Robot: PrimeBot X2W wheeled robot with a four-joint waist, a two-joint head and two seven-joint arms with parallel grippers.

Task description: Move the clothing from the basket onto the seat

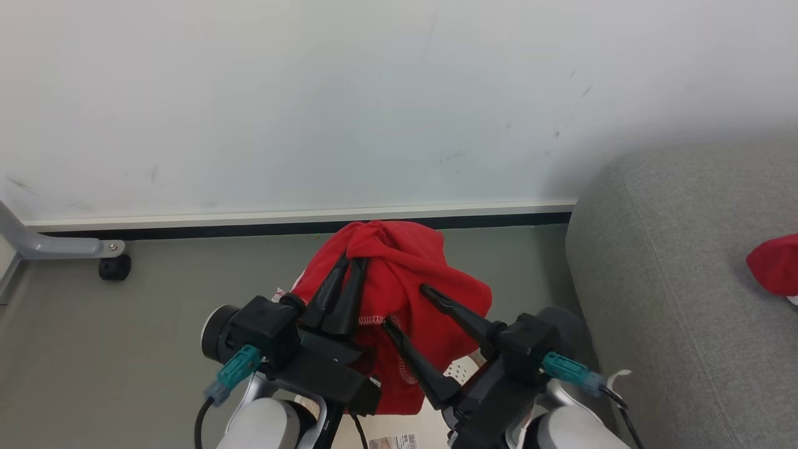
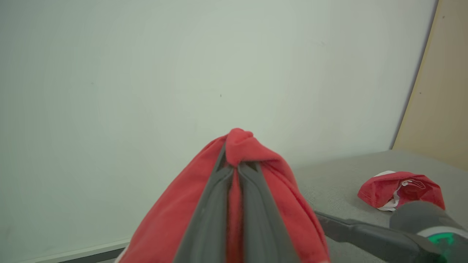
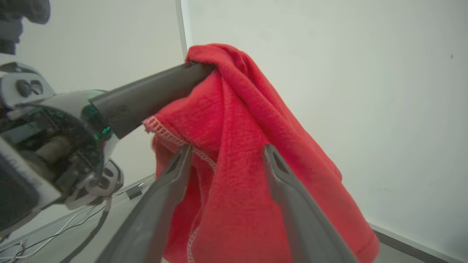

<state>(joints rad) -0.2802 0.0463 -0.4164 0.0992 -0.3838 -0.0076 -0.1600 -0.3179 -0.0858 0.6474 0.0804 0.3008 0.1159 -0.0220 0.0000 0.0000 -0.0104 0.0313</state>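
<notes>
holding the red garment (image 1: 411, 268) up by a bunched top fold, pinched tight in the left claw (image 1: 352, 259). hanging above the basket (image 1: 458, 371), draped down in a loose cone. straddling the hanging cloth with the right claw (image 1: 405, 305), spread wide beside the white-stitched hem and gripping nothing; cannot tell whether touching the cloth or just off it. already lying on the sofa (image 1: 673, 249), well apart to the right: a second red garment (image 1: 776, 265) with white lining showing. probably mid-carry, with a swing right toward the cushion yet to come

looks soft, light and floppy: no stiffness, so bound to sag, swing and trail below the pinch. seems fleecy rather than slick, yet hangs from one small fold, so could slip out under a jerk. best taken at a thick bunch, not a single thin edge. worth adding a second pinch lower, near the hem, to shorten the dangling tail and spare a snag on the basket rim. nothing fragile here, so fine to release low over the sofa
</notes>
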